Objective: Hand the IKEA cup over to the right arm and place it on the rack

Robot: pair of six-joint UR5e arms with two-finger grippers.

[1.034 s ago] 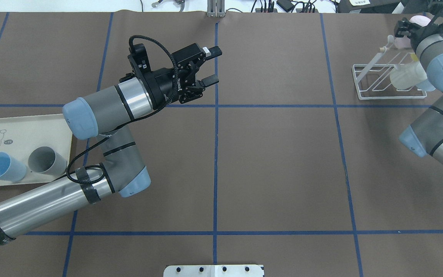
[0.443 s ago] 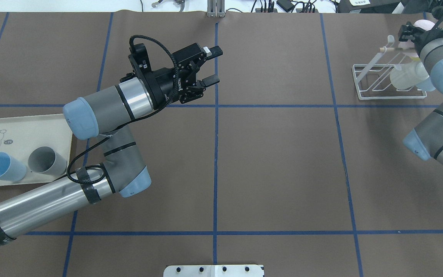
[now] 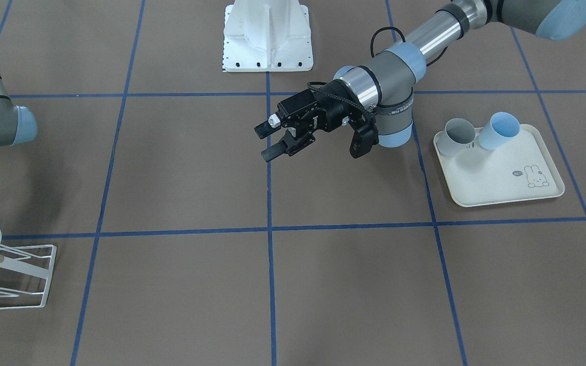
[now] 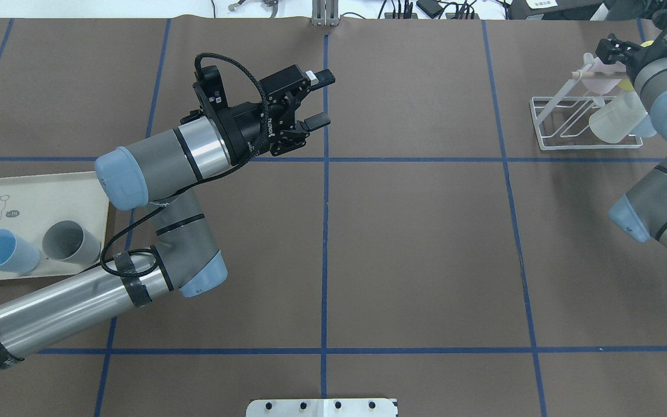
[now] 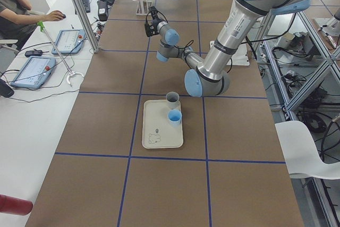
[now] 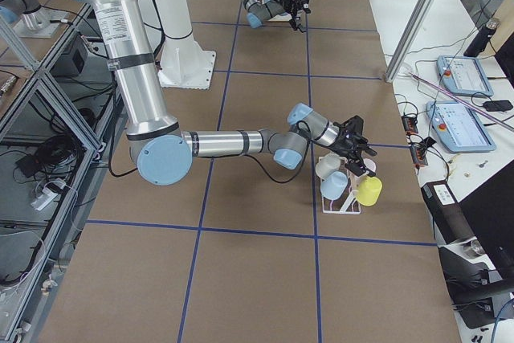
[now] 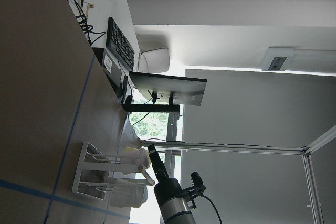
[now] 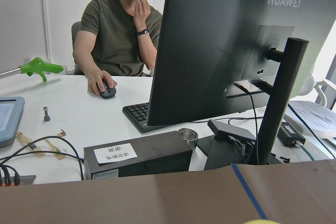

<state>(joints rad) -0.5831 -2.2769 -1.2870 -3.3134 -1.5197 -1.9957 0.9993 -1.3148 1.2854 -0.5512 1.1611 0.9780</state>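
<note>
By my reading you were at the last step. The left gripper (image 4: pixel 322 98) hung over the middle blue tape line (image 4: pixel 325 243) in the upper centre of the overhead frame, fingers spread and nothing between them, so the handover looked done. The pale pink plastic cup (image 4: pixel 601 86) sat in the upper right corner, against the light wooden peg (image 4: pixel 588 73) of the small white wire rack (image 4: pixel 565 119). The right arm's black gripper (image 4: pixel 611 51) was close over it; I could not tell whether its fingers were clamped on the cup or free of it. A cloudy cream cup (image 4: pixel 614 119) hung on the rack just beside it, and the right side view showed a yellow cup (image 6: pixel 369 190) at the rack's end. Your next move likely called for checking that the pink cup was seated, then drawing the wrist straight off without dragging its neighbours. Room was tight there, because the rack stood near the table's far edge and the frame's right border. The brown table (image 4: pixel 426 243) between the arms lay open for a retreat.
</note>
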